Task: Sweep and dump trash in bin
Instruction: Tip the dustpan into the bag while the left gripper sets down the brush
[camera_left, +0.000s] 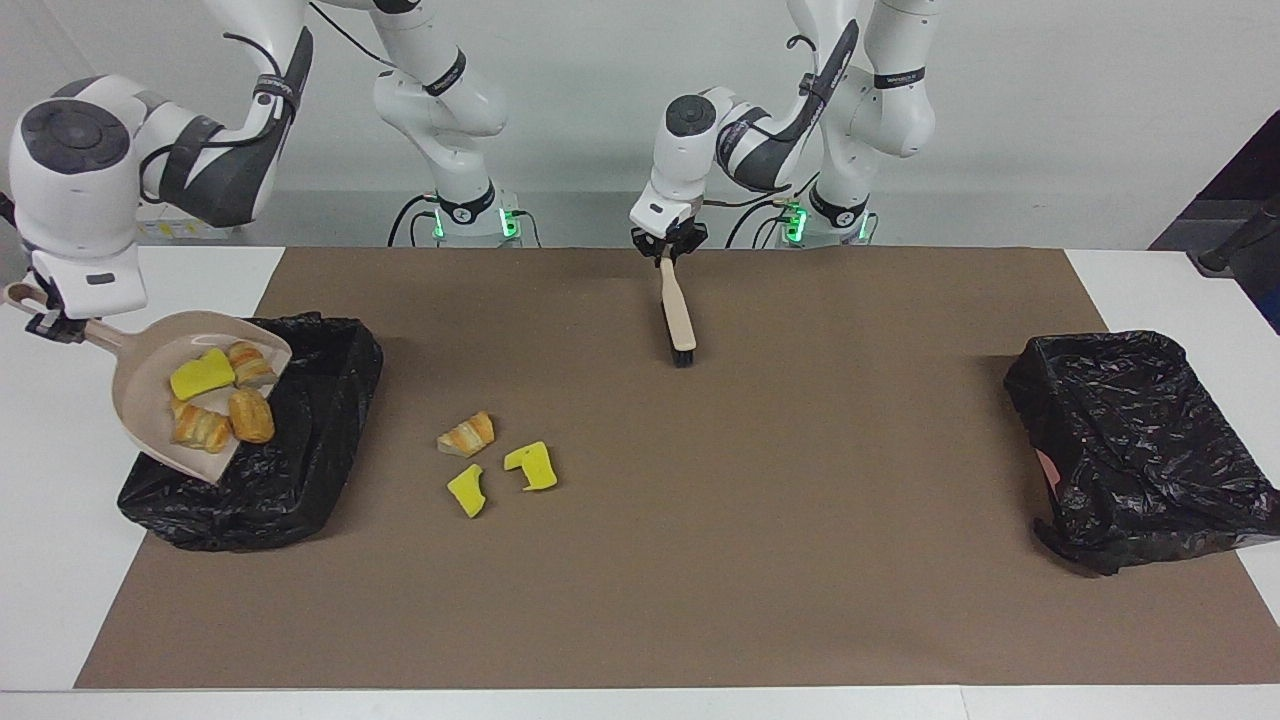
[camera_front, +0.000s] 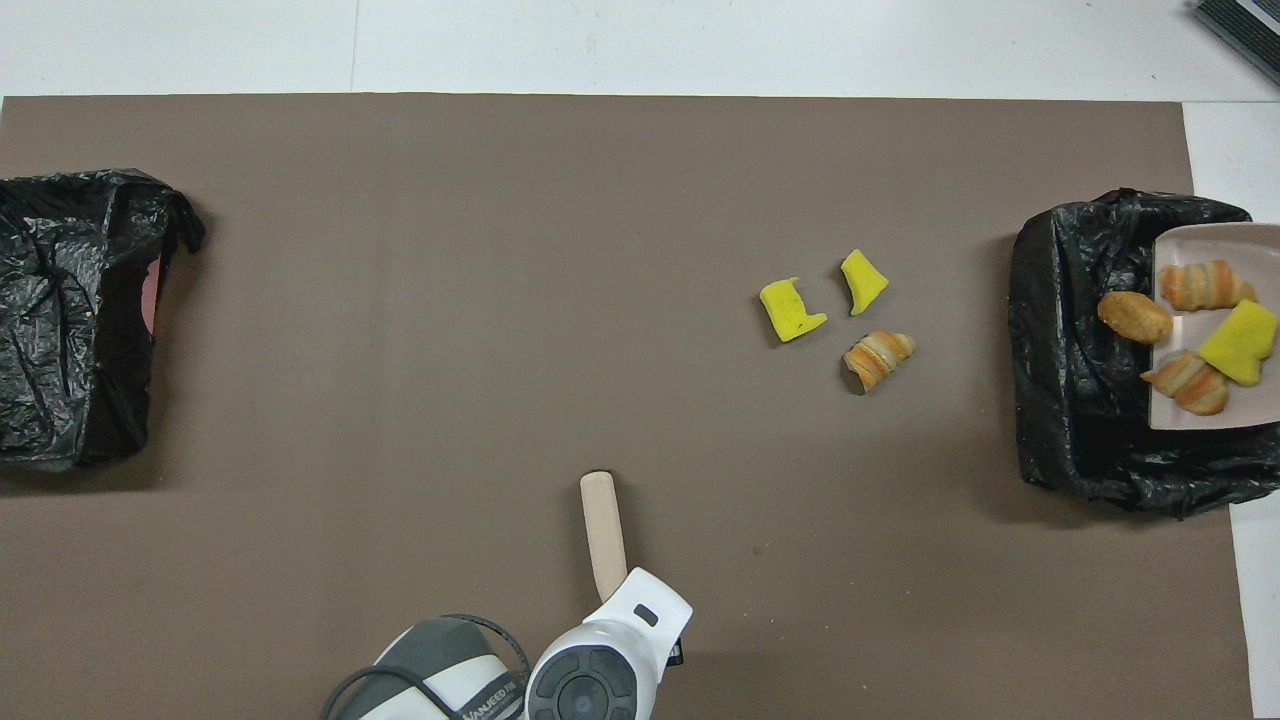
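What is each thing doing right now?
Dustpan: tilted over bin, loaded, held by right gripper.
Brush: held by left gripper, bristles down.
Bin: open.
Second bin: untouched.
Three scraps: loose on mat.

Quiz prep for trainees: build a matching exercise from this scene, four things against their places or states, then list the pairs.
Things:
1. dustpan
2. brush
3. loose scraps
4. far bin

Places or states:
A. lying on the mat beside the other bin
B. at the left arm's end of the table
C. tilted over a bin, holding scraps
D. hanging from the left pincer

Pairs: 1-C, 2-D, 3-A, 4-B
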